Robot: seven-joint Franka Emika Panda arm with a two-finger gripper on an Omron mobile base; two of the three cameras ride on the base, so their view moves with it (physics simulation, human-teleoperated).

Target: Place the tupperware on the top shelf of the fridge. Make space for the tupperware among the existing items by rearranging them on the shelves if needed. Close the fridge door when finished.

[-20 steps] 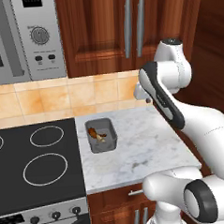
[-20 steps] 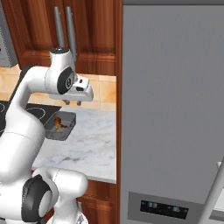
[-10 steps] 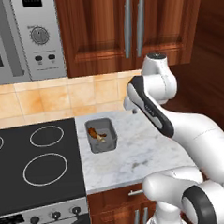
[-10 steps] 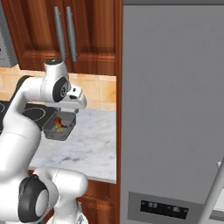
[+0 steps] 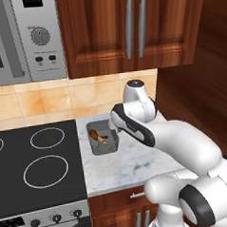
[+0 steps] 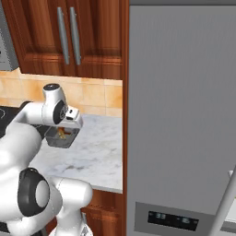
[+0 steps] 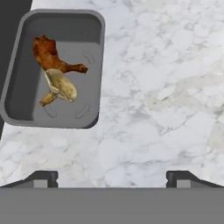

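Tupperware [image 7: 54, 70], a small grey lidless plastic tub with rounded corners and brown and tan food inside, sits on the white marble counter [image 7: 166, 87] beside the black stovetop [image 5: 37, 163]. Gripper [image 7: 112, 177] hovers above with jaws spread wide, offset from it. Sloped, smooth walls could slip if pinched off-centre. Tall grey fridge [image 6: 184, 115] looks open.

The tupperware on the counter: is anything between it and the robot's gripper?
Nothing visible. The open gripper hangs above bare marble counter, with the tupperware off to one side, uncovered and untouched.
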